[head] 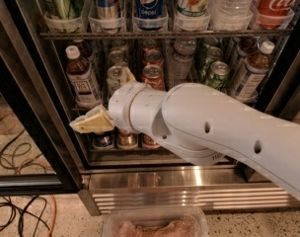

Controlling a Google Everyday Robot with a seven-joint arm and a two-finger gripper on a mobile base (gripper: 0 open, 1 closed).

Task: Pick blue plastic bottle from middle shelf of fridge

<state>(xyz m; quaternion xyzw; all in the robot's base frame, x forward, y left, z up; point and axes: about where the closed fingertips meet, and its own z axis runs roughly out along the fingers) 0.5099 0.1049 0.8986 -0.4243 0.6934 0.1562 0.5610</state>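
The blue plastic bottle (82, 79) has a white cap, a brown drink and a white-and-blue label. It stands upright at the left of the fridge's middle shelf (86, 104). A similar bottle (250, 72) stands at the right end. My gripper (108, 97) is in front of the shelf, just right of and below the left bottle, and touches nothing. It is open and empty: one cream finger (93, 122) points left below the bottle and the other (128, 75) rises beside a can. My white arm (204, 127) hides the middle of the shelf.
Red and green cans (152, 75) and a ribbed water bottle (181, 58) fill the shelf. The upper rack (165, 34) holds cans and bottles. A black door frame (26, 107) stands at the left. Below are the steel slatted base (189, 194), floor cables (17, 211) and a clear tub (155, 223).
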